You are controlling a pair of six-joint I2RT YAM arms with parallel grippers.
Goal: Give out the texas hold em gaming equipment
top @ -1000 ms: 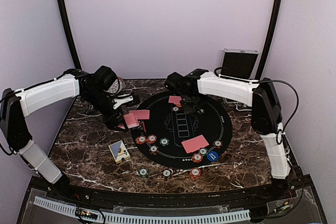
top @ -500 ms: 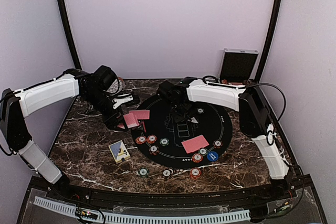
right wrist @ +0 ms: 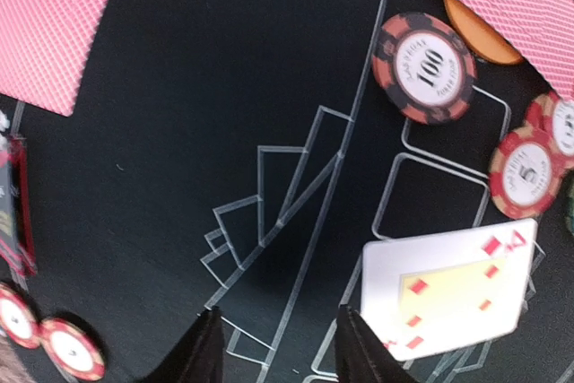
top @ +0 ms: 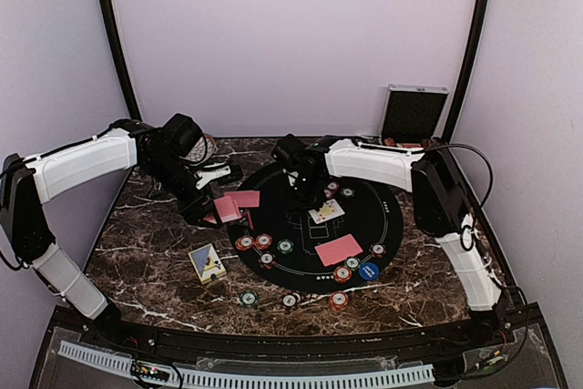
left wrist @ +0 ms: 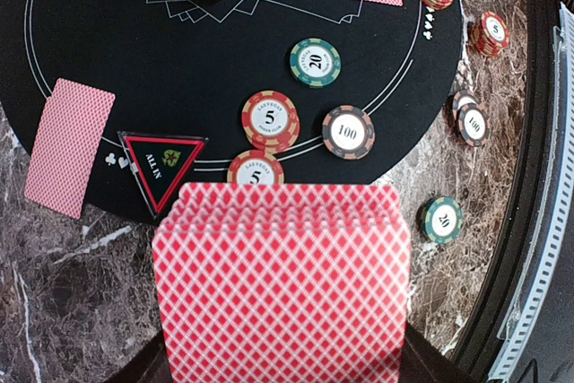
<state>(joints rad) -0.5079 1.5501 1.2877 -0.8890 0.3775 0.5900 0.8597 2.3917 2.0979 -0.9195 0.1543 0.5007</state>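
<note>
Right pincer (right wrist: 280, 352) hangs beside face-up card (right wrist: 444, 289), chips (right wrist: 423, 67) nearby.

Overhead view: soft, even light, source not visible, no hard shadows. The picture is coarse and slightly soft. The marble table (top: 155, 252) carries a faint sheen; the black mat (top: 383, 216) swallows detail.

Left wrist view: crisp on the 100 chip (left wrist: 348, 131), printing legible. The red-backed card fan (left wrist: 282, 284) sits close to the lens, a touch soft.

Right wrist view: mild blur overall, chip lettering smeared. Face-up card (right wrist: 444, 289) bright, near washed out. Right pincer (right wrist: 273, 343) shows as two dark, underlit shapes at the bottom edge.
</note>
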